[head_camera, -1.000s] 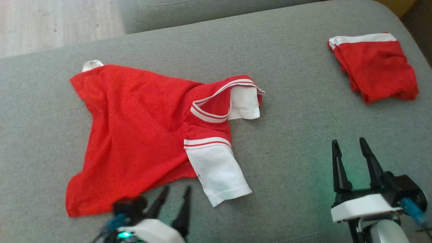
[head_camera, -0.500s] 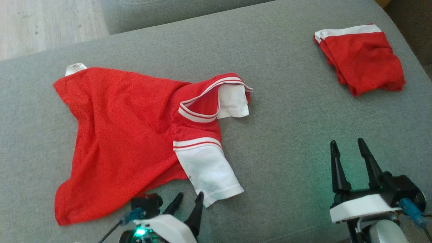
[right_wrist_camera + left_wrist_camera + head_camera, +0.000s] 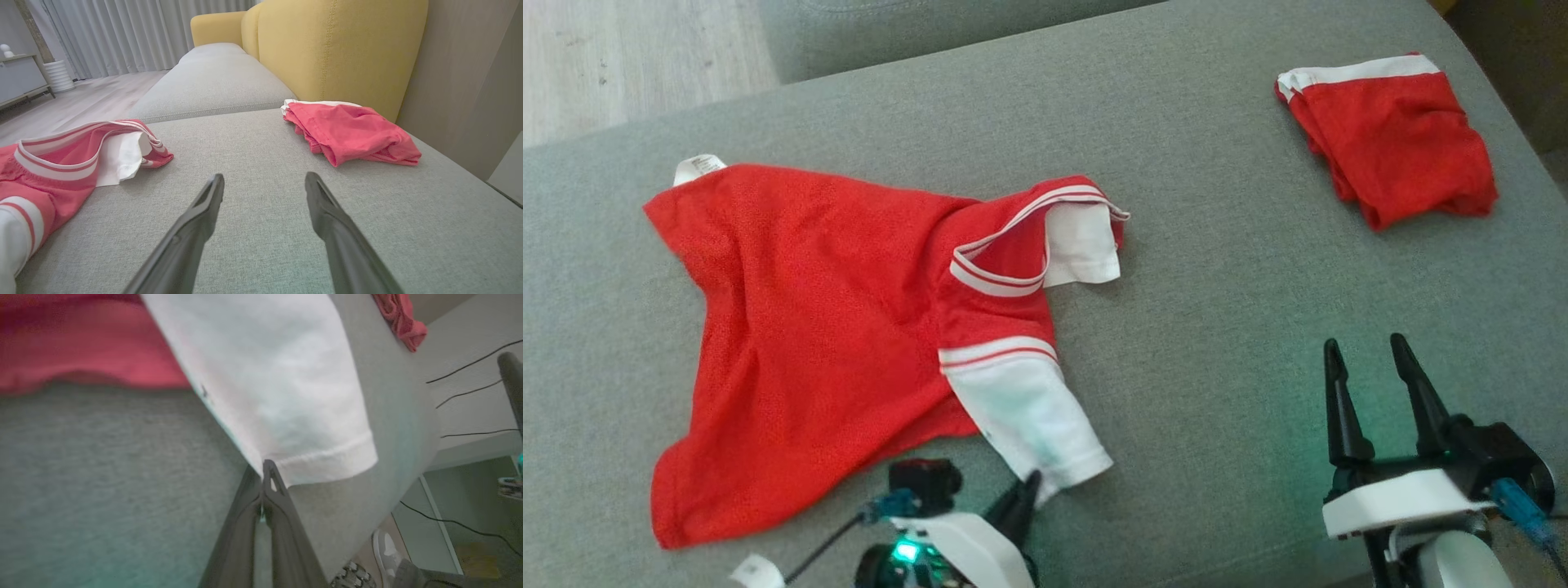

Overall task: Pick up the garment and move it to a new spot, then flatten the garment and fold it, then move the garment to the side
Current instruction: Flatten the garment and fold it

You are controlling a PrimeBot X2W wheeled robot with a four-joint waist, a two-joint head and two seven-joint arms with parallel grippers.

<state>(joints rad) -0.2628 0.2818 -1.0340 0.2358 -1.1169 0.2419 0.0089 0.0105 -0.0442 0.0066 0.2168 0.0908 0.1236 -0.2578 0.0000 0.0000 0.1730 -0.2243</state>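
The red garment [image 3: 825, 327] with white sleeves lies spread and rumpled on the grey cushion [image 3: 1225, 327]. Its near white sleeve [image 3: 1029, 408] points toward me. My left gripper [image 3: 1029, 488] is at that sleeve's lower corner. In the left wrist view the left gripper [image 3: 266, 467] has its fingers pressed together on the hem corner of the sleeve [image 3: 278, 388]. My right gripper [image 3: 1368, 351] stands open over bare cushion to the right, well clear of the garment. Its fingers [image 3: 204, 204] are spread, with the collar and far sleeve [image 3: 118, 157] off to its left.
A second red piece [image 3: 1396, 139], folded with a white band, lies at the cushion's far right corner, in front of the yellow backrest [image 3: 335, 45]. Wooden floor [image 3: 621, 57] lies beyond the far left edge. A person's shoe [image 3: 388, 555] is on the floor beside the cushion.
My left gripper moved right and forward to the sleeve's corner and went from open to shut there. The head camera shifted slightly. The right gripper stayed put.
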